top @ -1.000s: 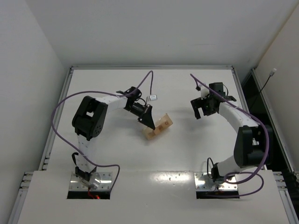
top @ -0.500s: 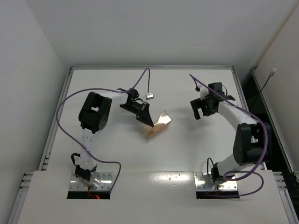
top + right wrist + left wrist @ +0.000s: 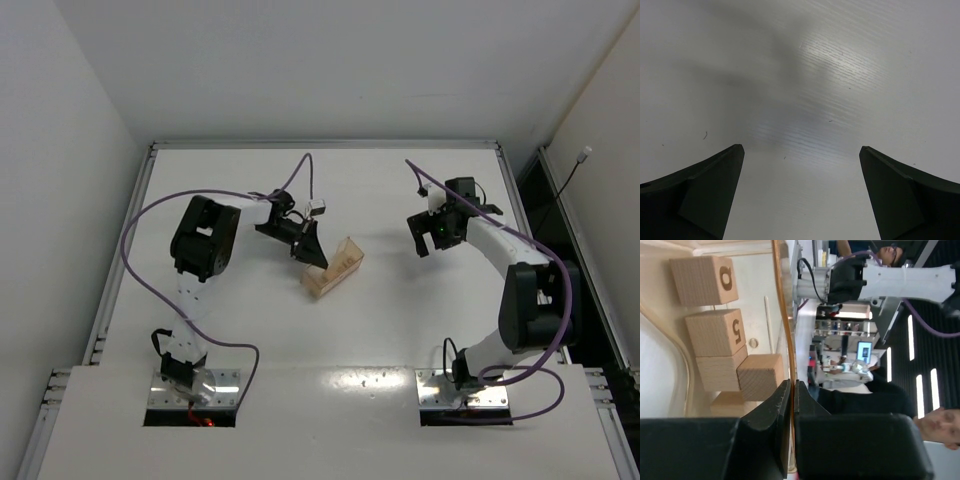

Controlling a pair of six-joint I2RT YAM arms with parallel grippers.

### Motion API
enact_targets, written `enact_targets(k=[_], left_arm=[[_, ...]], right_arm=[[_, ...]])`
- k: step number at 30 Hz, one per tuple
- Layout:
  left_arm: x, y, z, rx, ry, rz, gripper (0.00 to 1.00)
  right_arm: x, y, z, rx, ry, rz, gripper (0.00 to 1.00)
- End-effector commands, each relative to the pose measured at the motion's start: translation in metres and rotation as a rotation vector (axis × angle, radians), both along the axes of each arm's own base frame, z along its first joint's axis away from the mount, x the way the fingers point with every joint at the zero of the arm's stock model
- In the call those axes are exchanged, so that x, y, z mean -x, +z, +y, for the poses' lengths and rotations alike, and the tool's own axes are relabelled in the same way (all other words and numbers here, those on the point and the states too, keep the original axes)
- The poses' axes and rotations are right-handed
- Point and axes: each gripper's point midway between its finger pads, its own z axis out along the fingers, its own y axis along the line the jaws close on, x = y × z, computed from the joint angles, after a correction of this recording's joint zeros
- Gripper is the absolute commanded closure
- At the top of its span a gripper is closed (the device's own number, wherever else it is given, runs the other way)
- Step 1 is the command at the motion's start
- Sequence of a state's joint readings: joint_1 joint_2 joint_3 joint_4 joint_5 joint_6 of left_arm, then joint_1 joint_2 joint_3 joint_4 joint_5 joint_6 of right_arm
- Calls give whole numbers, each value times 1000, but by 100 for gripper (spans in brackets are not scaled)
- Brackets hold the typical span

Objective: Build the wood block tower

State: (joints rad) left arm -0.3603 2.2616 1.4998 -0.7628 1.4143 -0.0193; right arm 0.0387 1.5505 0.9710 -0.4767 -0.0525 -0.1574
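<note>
Five small light tan wooden cubes lie in a pale translucent tan box, one half hidden by the left gripper, which is clamped on the box's wall. The right gripper hangs wide above the white table.

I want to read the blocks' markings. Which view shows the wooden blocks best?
Left wrist: the wooden blocks sit close up, markings visible. Top view shows only a tan blur inside the box. Right wrist shows only the table.
</note>
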Motion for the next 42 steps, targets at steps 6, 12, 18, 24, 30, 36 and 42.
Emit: enact_targets(k=[6,12,18,24,30,36,42], left_arm=[[-28,50,-15,-119,211,233,100],[-30,107,-19,48,240,312,100],[-31,137,-28,52,229,289,100],[-25,156,-26,100,226,316,100],[-32,109,-25,50,250,370,100],[-40,75,-28,10,237,412,100],[-47,67,-31,0,228,432,100]], right_arm=[[-7,9,-3,10,-4,-34,2],[-7,9,-5,18,-9,-34,2],[-7,9,-7,26,-13,-34,2],[-7,9,-7,26,-13,-34,2],[-7,9,-8,34,-18,-35,2],[-2,6,-8,35,-18,-26,2],[-2,6,-8,35,-18,-25,2]])
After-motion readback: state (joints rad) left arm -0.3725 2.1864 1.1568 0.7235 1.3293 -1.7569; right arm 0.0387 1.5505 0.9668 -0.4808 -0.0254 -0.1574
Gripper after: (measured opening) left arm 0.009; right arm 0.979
